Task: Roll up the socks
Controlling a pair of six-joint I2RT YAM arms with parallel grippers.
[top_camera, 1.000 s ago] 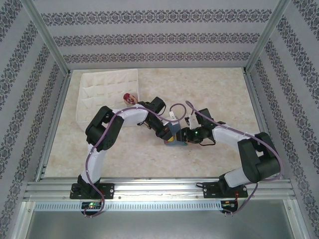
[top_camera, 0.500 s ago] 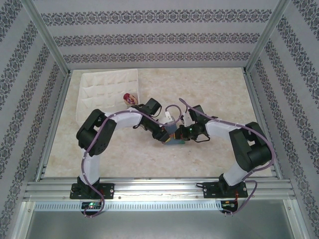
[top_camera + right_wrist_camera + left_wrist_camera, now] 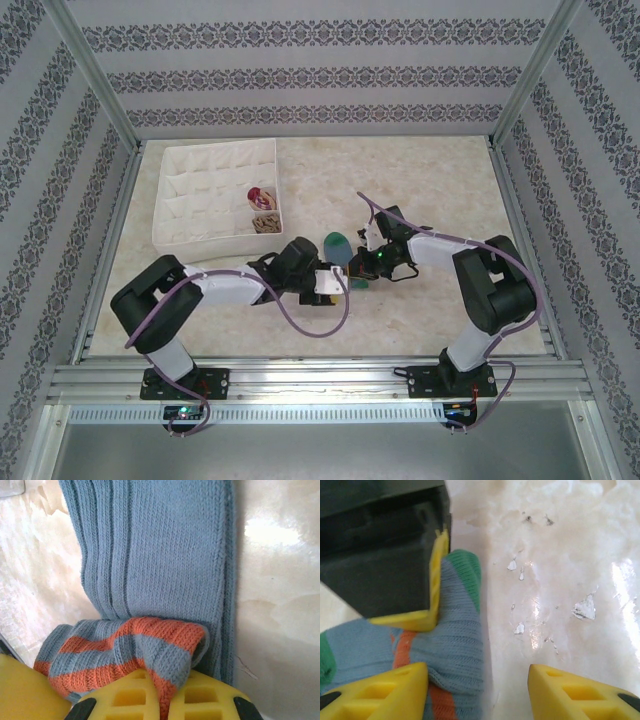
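Open marble tabletop [image 3: 570, 555] borders the blue sock [image 3: 160, 545]; right hand [image 3: 165, 700] clenches it, left hand [image 3: 477, 682] released.

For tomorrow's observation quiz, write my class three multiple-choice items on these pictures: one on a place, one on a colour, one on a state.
1. Where does the blue sock lie?
A on the table, outside the white box
B inside the box
C over the table's edge

2. What colour is its toe?
A maroon
B green
C white

3. How is the right tool?
A open
B shut on nothing
C shut on the sock

Key: 1A, the top view shows it beside the box, not in it; 2B, the left wrist view shows green; 3C, it pinches the orange-striped fold.
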